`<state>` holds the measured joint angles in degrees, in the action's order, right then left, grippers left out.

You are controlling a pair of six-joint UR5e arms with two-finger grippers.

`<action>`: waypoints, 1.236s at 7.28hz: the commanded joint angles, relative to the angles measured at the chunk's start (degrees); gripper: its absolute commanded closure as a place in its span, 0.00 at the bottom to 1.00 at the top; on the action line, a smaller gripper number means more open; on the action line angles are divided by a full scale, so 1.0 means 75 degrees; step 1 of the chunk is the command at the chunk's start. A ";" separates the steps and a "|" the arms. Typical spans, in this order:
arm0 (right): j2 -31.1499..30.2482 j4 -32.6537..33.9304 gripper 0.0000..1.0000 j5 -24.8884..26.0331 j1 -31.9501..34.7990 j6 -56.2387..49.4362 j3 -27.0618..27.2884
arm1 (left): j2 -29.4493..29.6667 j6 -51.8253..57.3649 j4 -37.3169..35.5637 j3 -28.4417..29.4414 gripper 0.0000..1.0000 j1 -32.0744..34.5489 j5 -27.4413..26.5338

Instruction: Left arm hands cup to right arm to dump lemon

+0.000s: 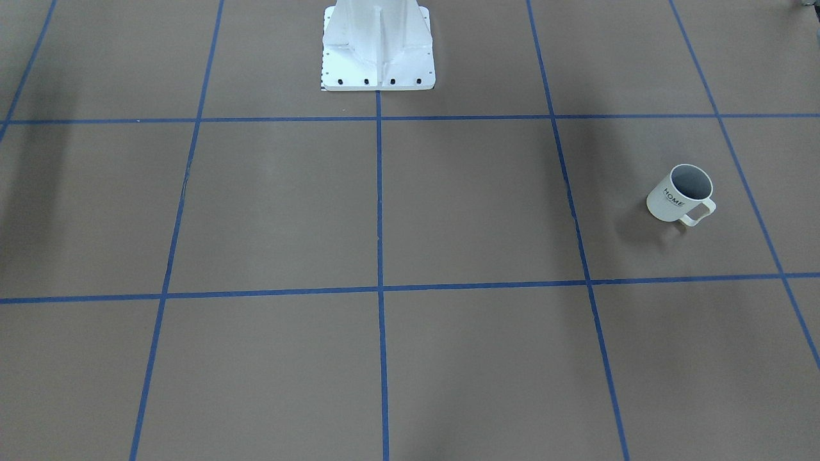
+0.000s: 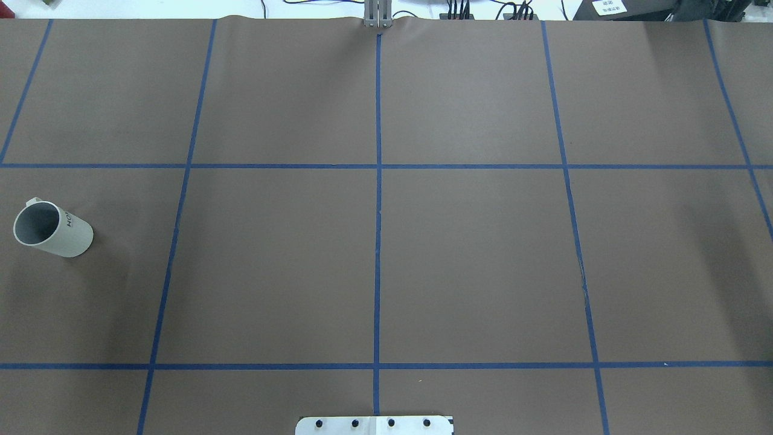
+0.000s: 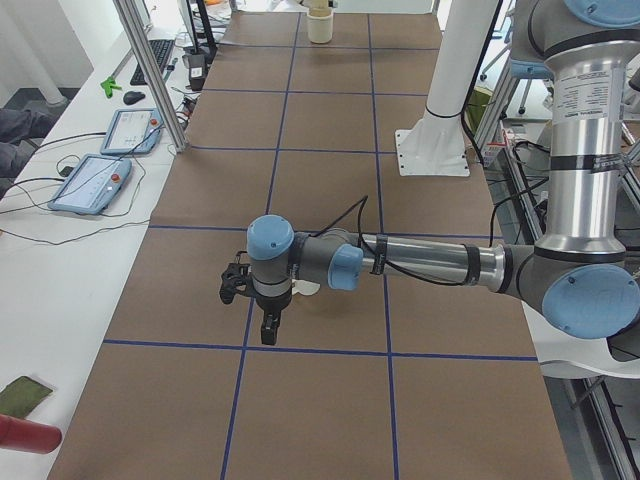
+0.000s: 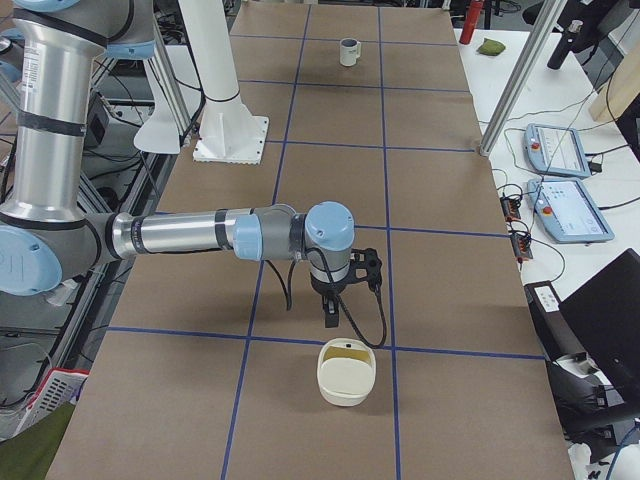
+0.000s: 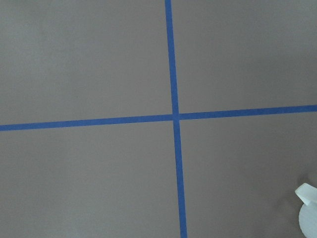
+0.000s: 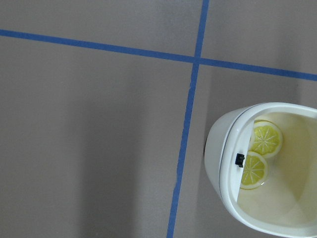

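Note:
The cup [image 1: 680, 194] stands upright on the brown table at the robot's left end, also seen as the cup [image 2: 51, 229], with "HOME" on its side. Its inside shows only dark grey. The left arm reaches out over it and hides most of the cup [image 3: 308, 290]. The left gripper [image 3: 268, 332] hangs above the table; whether it is open, I cannot tell. A sliver of the cup [image 5: 309, 210] shows in the left wrist view. The right gripper [image 4: 331, 315] hovers beside a cream bowl [image 4: 345, 392]; I cannot tell its state. Two yellow lemon slices [image 6: 266, 139] lie in that bowl [image 6: 218, 148].
The white robot base [image 1: 378, 51] stands at the table's middle edge. Blue tape lines grid the brown table. Tablets [image 4: 570, 205] and cables lie on the white bench along the far side, where aluminium posts [image 3: 150, 70] rise.

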<state>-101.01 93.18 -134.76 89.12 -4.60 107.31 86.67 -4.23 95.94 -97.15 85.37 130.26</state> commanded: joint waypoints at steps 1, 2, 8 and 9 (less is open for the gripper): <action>0.0050 -0.0143 0.00 -0.0032 0.0000 0.0191 -0.0163 | -0.0001 0.0506 -0.0089 -0.0043 0.00 -0.0003 0.0174; 0.0050 -0.0143 0.00 -0.0044 -0.0012 0.0203 -0.0210 | 0.0046 0.0506 -0.0089 -0.0043 0.00 -0.0003 0.0163; 0.0026 -0.0132 0.00 -0.0138 0.0000 0.0192 -0.0245 | 0.0093 0.0494 -0.0089 0.0051 0.00 -0.0003 0.0163; 0.0026 -0.0132 0.00 -0.0138 0.0000 0.0192 -0.0245 | 0.0093 0.0494 -0.0089 0.0051 0.00 -0.0003 0.0163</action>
<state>-100.80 92.20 -135.75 89.12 -3.13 105.50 87.35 -0.49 95.27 -96.81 85.34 131.48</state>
